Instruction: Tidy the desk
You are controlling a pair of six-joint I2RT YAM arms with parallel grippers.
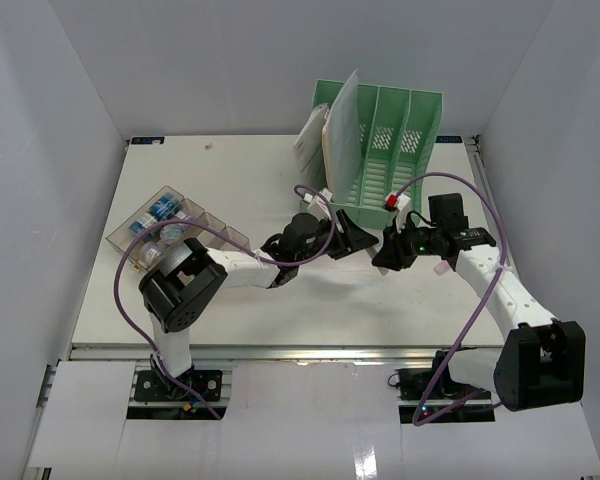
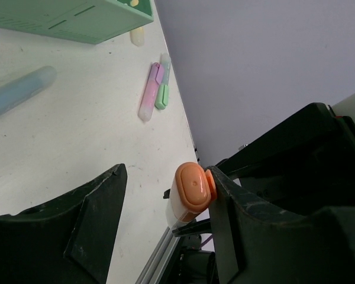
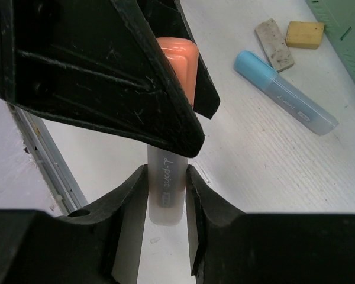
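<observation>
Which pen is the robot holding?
The orange-capped highlighter: it is pinched in the right gripper, between its jaws. The blue highlighter, pink highlighter and green highlighter all lie loose on the desk.

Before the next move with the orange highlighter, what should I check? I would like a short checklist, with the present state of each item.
1. Right gripper shut on the highlighter body: ok.
2. Left gripper open: ok.
3. Orange cap inside the left gripper's gap: ok.
4. Cap centred in that gap: not ok. It touches one finger and the other stands apart.
5. Blue highlighter lies apart from both grippers: ok.
6. Cap pushed fully on: cannot tell.
</observation>
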